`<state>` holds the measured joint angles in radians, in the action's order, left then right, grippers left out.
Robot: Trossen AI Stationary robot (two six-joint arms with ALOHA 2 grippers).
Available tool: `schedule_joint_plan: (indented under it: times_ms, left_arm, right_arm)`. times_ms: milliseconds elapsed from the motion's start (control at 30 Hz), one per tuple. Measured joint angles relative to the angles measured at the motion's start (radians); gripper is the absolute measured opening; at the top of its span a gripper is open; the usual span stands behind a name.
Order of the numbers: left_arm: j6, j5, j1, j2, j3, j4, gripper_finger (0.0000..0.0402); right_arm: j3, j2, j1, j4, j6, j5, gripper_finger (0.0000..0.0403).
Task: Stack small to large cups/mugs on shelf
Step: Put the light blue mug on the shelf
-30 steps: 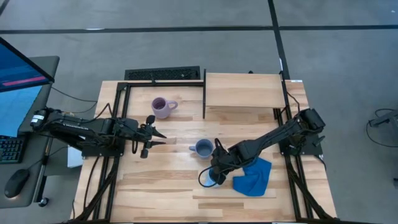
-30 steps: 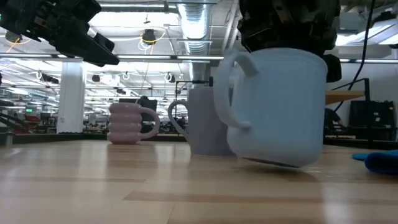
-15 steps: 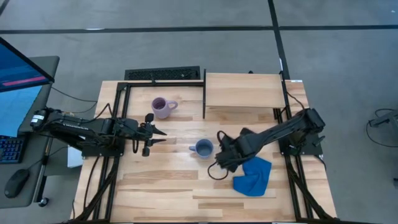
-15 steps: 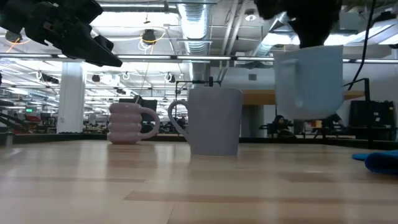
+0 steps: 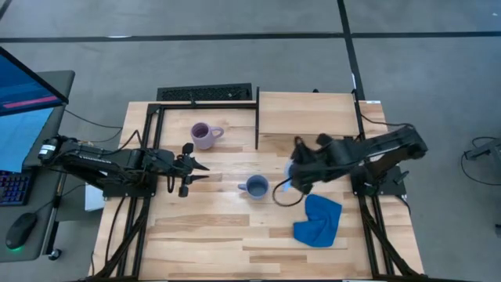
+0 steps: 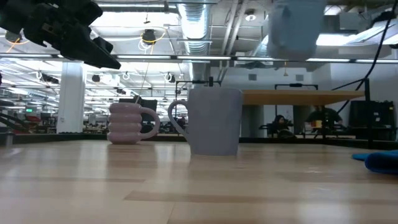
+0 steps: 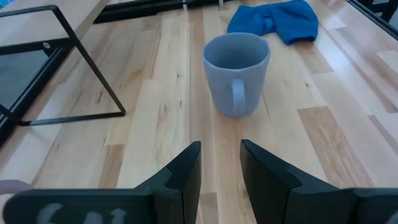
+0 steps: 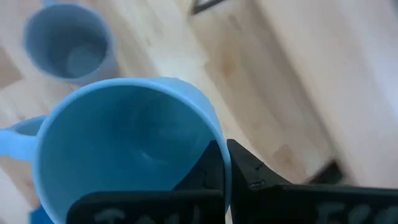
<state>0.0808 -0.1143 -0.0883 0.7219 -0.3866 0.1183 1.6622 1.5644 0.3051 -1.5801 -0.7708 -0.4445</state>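
My right gripper (image 5: 292, 180) is shut on the light sky blue mug (image 8: 124, 143) and holds it high over the table; in the low view the mug (image 6: 297, 28) is at the top of the picture. The slate grey-blue mug (image 5: 256, 186) stands on its base mid-table. The lilac mug (image 5: 205, 135) stands farther back, left of the pale wood shelf (image 5: 305, 113). My left gripper (image 7: 221, 168) hovers open at the left, pointing at the grey-blue mug (image 7: 236, 71). My right gripper pinches the light blue mug's wall at the rim (image 8: 219, 146), roughly opposite the handle (image 8: 12, 138). One finger is inside the mug and one outside. The fingers come slanting down from above. The mug hangs below them, mouth up, lifted clear of the table.
A blue cloth (image 5: 318, 220) lies crumpled at the near right. Black frame bars (image 5: 257, 117) edge the shelf and run along both table sides. A black keyboard-like strip (image 5: 205, 93) lies at the far edge. Bare planks (image 5: 203, 235) take up the near left.
My right gripper has risen with the light blue mug from beside the cloth, going toward the far edge and the shelf, and its wrist has turned. The mug has gone from just above the table to well clear of it.
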Motion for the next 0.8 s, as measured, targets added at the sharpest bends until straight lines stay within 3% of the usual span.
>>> schedule_joint_plan:
  times_ms: [333, 800]
  left_arm:
    - [-0.014, -0.002, 0.0, 0.0, 0.0, -0.01, 0.0103]
    - [-0.052, -0.006, 0.0, 0.0, 0.0, -0.031, 0.0103]
  right_arm:
    - [-0.001, -0.188, -0.033, 0.009, 0.069, -0.163, 0.001]
    - [-0.001, -0.377, -0.252, 0.009, 0.245, -0.253, 0.001]
